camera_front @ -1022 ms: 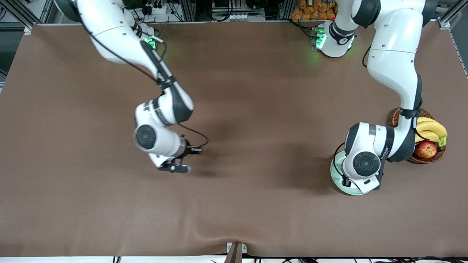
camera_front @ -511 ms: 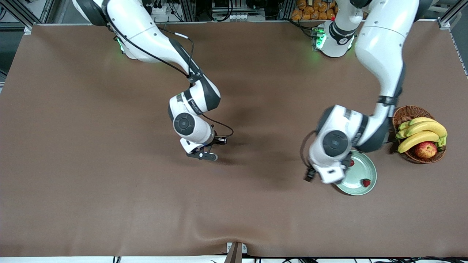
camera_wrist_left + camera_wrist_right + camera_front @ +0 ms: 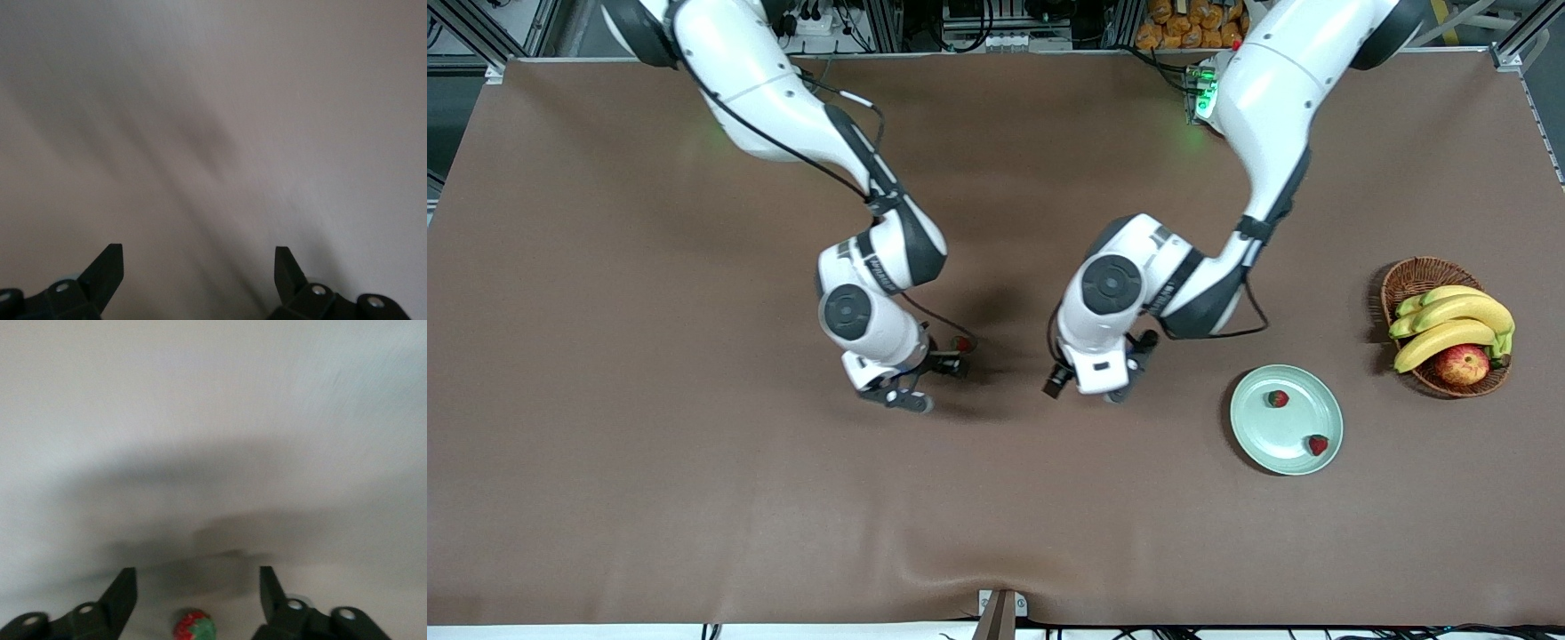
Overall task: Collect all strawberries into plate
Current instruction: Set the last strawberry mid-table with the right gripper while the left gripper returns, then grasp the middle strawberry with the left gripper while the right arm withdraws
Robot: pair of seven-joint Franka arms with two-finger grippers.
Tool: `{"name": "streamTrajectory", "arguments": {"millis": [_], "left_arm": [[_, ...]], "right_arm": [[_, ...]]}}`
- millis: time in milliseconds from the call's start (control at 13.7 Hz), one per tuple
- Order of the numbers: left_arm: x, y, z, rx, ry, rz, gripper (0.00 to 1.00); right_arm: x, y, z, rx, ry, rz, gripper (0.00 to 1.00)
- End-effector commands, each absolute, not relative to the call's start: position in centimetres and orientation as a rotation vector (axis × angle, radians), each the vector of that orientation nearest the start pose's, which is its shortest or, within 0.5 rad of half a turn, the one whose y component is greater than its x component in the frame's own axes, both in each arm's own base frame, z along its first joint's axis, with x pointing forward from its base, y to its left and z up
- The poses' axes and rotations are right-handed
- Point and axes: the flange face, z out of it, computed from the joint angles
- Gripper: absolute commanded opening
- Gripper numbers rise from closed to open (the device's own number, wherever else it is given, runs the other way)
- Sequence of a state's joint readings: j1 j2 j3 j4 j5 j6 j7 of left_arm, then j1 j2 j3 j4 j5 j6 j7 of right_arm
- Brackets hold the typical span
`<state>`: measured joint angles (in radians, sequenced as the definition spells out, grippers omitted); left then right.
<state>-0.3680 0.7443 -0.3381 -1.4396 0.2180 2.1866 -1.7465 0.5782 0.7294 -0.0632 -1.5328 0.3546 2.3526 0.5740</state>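
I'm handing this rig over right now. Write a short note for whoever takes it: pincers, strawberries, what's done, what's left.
Left pincer: open, empty, over bare table between the plate and the right arm.
Right pincer: open, over the table mid-way along; the third strawberry sits between its fingers, not gripped.
Plate: toward the left arm's end, beside the basket; it holds two strawberries.
Done: two of three berries plated.
Left: get the third berry to the plate.
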Motion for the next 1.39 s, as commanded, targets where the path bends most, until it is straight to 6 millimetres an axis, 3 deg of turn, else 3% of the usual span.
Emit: {"name": "streamTrajectory", "arguments": {"millis": [0, 292, 511, 730, 876, 949, 1314], "left_arm": [[58.3, -46.3, 26.4, -2.784, -1.709, 0.055, 1.00], [55.9, -52.8, 24.7, -2.770, -2.022, 0.048, 1.00], [51.7, -57.1, 22.1, -2.634, -2.231, -0.100, 1.00], [49.4, -58.6, 19.3, -2.437, -2.417, -0.142, 1.00], [49.3, -58.6, 19.1, -2.432, -2.417, -0.143, 1.00], [49.3, -58.6, 18.9, -2.438, -2.409, -0.150, 1.00], [49.6, -58.4, 18.3, -2.480, -2.394, -0.185, 1.00]], "right_arm": [[63.3, 31.9, 32.1, -2.824, 0.450, 0.047, 1.00], [63.5, 23.4, 43.2, -2.817, 0.522, 0.107, 1.00], [61.8, 15.8, 51.3, -2.920, 0.520, 0.063, 1.00], [59.4, 8.8, 57.6, -2.947, 0.377, 0.034, 1.00], [58.1, 4.3, 60.2, -2.973, 0.224, 0.055, 1.00], [57.8, 1.2, 60.5, -3.002, 0.180, 0.077, 1.00], [56.8, -10.5, 59.9, -3.093, 0.002, 0.080, 1.00]]}}
